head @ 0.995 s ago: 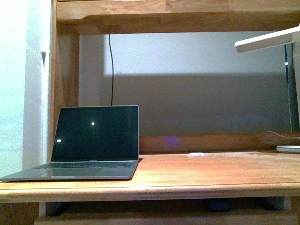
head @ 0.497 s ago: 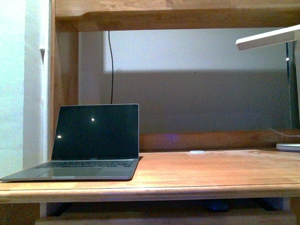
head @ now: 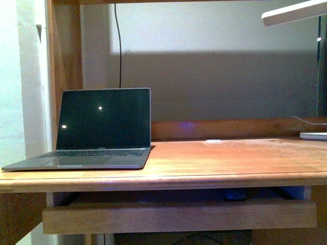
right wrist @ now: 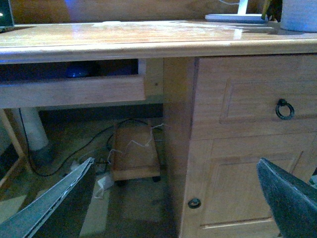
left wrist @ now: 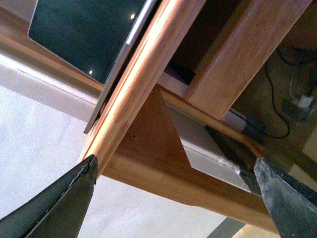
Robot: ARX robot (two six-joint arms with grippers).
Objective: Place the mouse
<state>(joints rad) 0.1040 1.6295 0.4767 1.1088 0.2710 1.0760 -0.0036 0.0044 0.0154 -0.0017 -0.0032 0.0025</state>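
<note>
The mouse (head: 235, 194) lies on the pull-out tray (head: 179, 217) under the desk (head: 204, 168), right of centre. It is in shadow, and only its dark rounded top shows over the tray's front board. In the right wrist view it shows as a dim bluish hump (right wrist: 78, 72) in the same slot.

On the desk, an open laptop (head: 102, 127) with a dark screen stands at the left. A small white disc (head: 213, 141) lies far back near the middle.

Neither arm shows in the front view. The left gripper (left wrist: 174, 161) is spread wide and empty, below the desk's near edge by the laptop. The right gripper (right wrist: 176, 161) is also spread wide and empty, low before the desk's right-hand drawer (right wrist: 257, 94).
</note>
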